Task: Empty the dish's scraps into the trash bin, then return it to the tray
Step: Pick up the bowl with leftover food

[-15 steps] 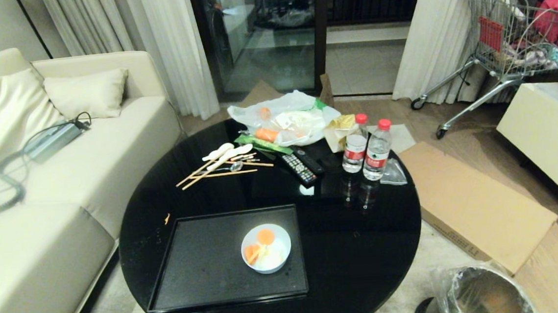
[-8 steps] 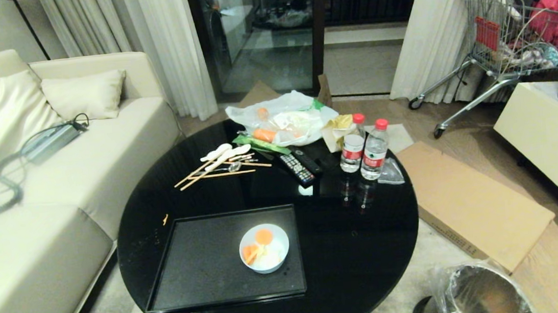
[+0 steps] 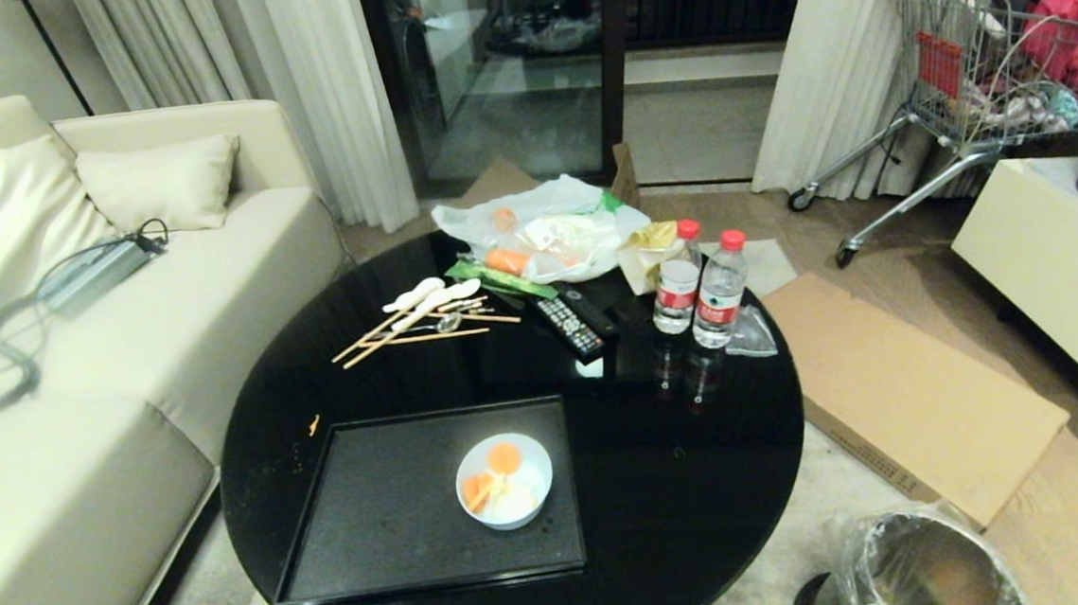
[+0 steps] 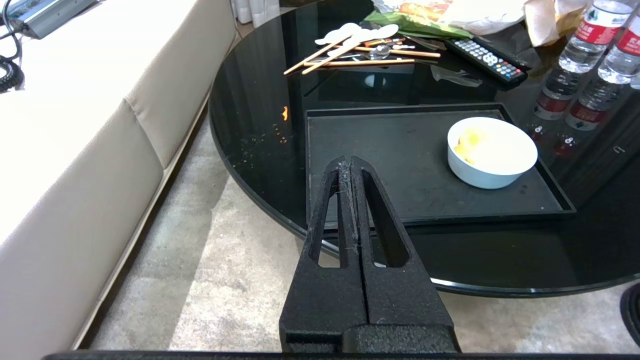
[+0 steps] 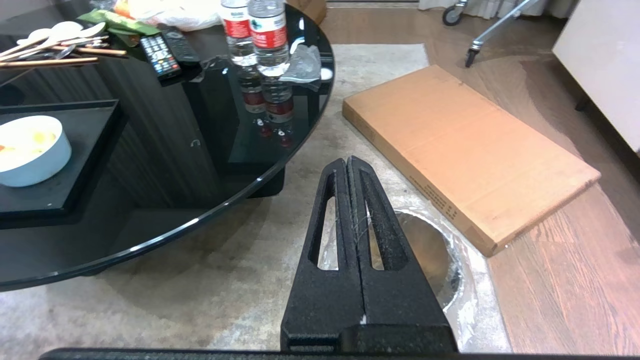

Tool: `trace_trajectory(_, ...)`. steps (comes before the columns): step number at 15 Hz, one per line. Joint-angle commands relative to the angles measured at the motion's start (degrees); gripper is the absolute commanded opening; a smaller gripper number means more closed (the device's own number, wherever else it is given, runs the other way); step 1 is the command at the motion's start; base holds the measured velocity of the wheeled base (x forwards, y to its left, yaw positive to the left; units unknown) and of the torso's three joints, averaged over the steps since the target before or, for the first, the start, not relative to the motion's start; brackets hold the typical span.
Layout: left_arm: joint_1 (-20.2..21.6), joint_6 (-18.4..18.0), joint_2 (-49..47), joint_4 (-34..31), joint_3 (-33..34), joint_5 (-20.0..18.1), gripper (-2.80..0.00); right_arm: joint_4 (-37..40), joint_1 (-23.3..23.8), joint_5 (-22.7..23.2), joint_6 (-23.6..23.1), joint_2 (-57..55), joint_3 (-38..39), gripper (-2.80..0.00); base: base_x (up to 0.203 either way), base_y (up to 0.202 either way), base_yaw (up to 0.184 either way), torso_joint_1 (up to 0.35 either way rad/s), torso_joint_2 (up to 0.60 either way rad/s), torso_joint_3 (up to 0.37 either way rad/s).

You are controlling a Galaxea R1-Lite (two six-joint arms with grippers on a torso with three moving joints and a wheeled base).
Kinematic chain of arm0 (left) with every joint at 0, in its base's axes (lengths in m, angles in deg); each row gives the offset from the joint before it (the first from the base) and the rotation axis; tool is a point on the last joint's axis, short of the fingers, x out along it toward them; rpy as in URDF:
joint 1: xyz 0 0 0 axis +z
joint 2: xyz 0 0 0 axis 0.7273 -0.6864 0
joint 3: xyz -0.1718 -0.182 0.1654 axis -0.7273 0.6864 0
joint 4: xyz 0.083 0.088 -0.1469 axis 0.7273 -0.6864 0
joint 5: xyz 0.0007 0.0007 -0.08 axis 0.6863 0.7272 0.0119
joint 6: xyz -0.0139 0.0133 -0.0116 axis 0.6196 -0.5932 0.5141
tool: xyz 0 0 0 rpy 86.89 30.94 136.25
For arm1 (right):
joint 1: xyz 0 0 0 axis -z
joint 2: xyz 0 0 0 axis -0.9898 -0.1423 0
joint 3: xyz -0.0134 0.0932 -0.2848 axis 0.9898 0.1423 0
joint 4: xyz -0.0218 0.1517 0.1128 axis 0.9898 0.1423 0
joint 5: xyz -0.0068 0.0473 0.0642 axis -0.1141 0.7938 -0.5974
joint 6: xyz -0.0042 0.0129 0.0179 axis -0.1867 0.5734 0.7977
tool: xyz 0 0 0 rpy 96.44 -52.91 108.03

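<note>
The dish [image 3: 505,481], a small pale bowl, sits on the right part of the black tray [image 3: 374,523] near the front of the round black table. Orange and pale scraps [image 3: 494,476] lie inside it. The silvery trash bin [image 3: 928,569] with a clear liner stands on the floor at the front right. My left gripper [image 4: 348,161] is shut and empty, held before the table's edge, short of the tray [image 4: 390,165] and the dish [image 4: 492,152]. My right gripper [image 5: 347,162] is shut and empty short of the trash bin [image 5: 435,250]. Neither arm shows in the head view.
Chopsticks and spoons [image 3: 417,316], remote controls [image 3: 578,323], two water bottles [image 3: 704,286] and a plastic bag with carrots [image 3: 543,231] sit at the table's back. A sofa [image 3: 79,373] stands left, a flat cardboard box [image 3: 915,390] right.
The whole head view has shifted slightly to the left, so the camera has turned a little. The dish, tray and bin lie as before.
</note>
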Motion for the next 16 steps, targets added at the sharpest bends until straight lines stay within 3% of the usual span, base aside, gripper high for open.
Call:
trace_trajectory(1,0.0,0.0,0.0,0.0,0.0,0.0,-2.80,0.0,0.0,0.0,0.0,-0.1,0.0,-2.80,0.000,0.000,0.000,0.000,0.00,0.000)
trace_trajectory(6,0.0,0.0,0.0,0.0,0.0,0.1,-2.80,0.0,0.0,0.0,0.0,-0.1,0.0,-2.80,0.000,0.023,0.001,0.004,0.00,0.000)
trace_trajectory(16,0.0,0.0,0.0,0.0,0.0,0.1,-2.80,0.0,0.0,-0.1,0.0,-0.1,0.0,-2.80,0.000,0.183,0.001,0.002,0.00,0.002)
